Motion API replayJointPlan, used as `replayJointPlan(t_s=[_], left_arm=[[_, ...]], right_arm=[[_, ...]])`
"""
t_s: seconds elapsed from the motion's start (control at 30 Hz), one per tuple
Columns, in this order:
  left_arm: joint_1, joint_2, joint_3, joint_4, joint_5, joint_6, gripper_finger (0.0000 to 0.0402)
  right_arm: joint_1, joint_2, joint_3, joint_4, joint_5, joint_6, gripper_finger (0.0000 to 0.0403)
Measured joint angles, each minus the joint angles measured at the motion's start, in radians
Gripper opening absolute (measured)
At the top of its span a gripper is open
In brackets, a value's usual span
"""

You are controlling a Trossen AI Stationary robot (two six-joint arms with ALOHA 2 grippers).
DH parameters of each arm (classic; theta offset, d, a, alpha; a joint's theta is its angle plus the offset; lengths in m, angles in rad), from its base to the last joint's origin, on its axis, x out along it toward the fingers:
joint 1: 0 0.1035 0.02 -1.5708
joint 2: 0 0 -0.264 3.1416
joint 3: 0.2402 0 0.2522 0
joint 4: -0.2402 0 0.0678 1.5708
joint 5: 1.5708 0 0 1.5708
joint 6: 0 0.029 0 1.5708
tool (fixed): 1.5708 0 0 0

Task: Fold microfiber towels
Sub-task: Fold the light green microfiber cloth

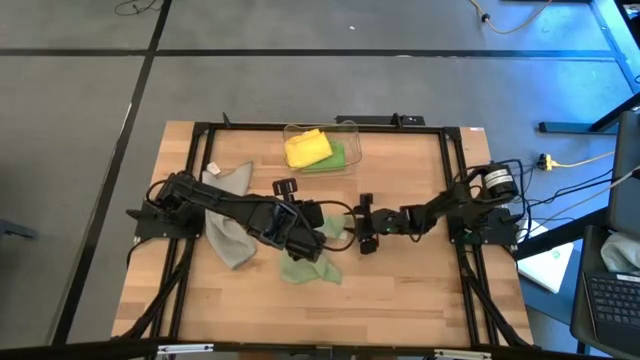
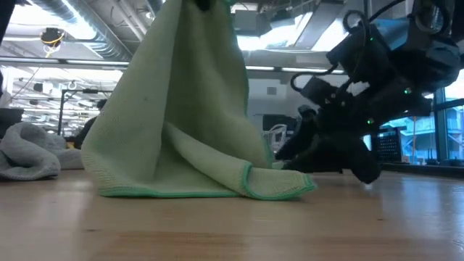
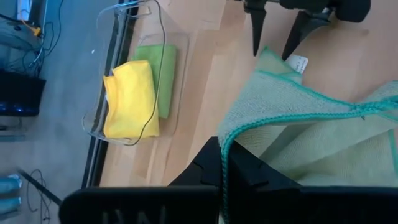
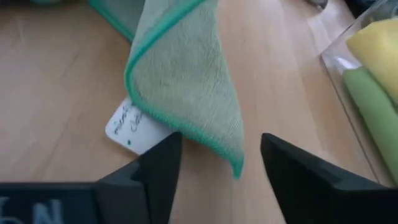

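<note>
The pale sage towel (image 1: 308, 268) with a teal hem sits mid-table, drawn up into a peak in the low view (image 2: 174, 109). My left gripper (image 3: 224, 168) is shut on it above the table. My right gripper (image 4: 217, 168) is open, low over the table to its right. Its fingers stand on either side of the towel's labelled corner (image 4: 186, 81). The grey towel (image 1: 228, 240) lies crumpled under the left arm. The yellow towel (image 1: 306, 148) and the bright green towel (image 1: 335, 156) lie folded in the clear bin (image 1: 352, 128). My left gripper pinches the sage towel's teal-hemmed edge (image 3: 225, 146) between its two shut fingers. The towel hangs below the fingers in slack folds. Its lower part (image 2: 210, 185) lies on the table.
The clear bin (image 3: 99, 118) stands at the table's far edge, near the middle. The white label (image 4: 134, 127) on the sage towel's corner lies on the wood by my right gripper. Bare wood shows along the near edge (image 1: 400, 300) and at the far right.
</note>
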Motion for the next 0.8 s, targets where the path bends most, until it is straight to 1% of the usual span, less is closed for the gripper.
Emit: replayJointPlan(t_s=[0.2, 0.3, 0.47, 0.6, 0.67, 0.73, 0.8], left_arm=[[-0.007, 0.0, 0.0, 0.0, -0.018, 0.0, 0.0001], [-0.007, 0.0, 0.0, 0.0, -0.018, 0.0, 0.0001], [-0.007, 0.0, 0.0, 0.0, -0.019, 0.0, 0.0001], [-0.012, 0.0, 0.0, 0.0, -0.018, -0.01, 0.0002], [-0.02, 0.0, 0.0, 0.0, -0.018, -0.021, 0.0001], [-0.04, 0.0, 0.0, 0.0, -0.008, -0.029, 0.0001], [-0.065, 0.0, 0.0, 0.0, 0.001, -0.047, 0.0002]], right_arm=[[0.0, 0.012, 0.004, 0.01, 0.014, -0.047, 0.0127], [0.001, 0.012, 0.01, 0.007, 0.017, -0.08, 0.009], [0.001, 0.012, 0.024, 0.003, 0.014, -0.115, 0.0053], [0.025, 0.007, 0.034, 0.003, 0.007, -0.075, 0.0012], [0.052, -0.016, 0.034, -0.007, 0.004, -0.054, 0.0009], [0.086, -0.06, 0.034, -0.044, 0.051, -0.031, 0.0014], [0.124, -0.118, 0.034, -0.094, 0.139, -0.023, 0.0013]])
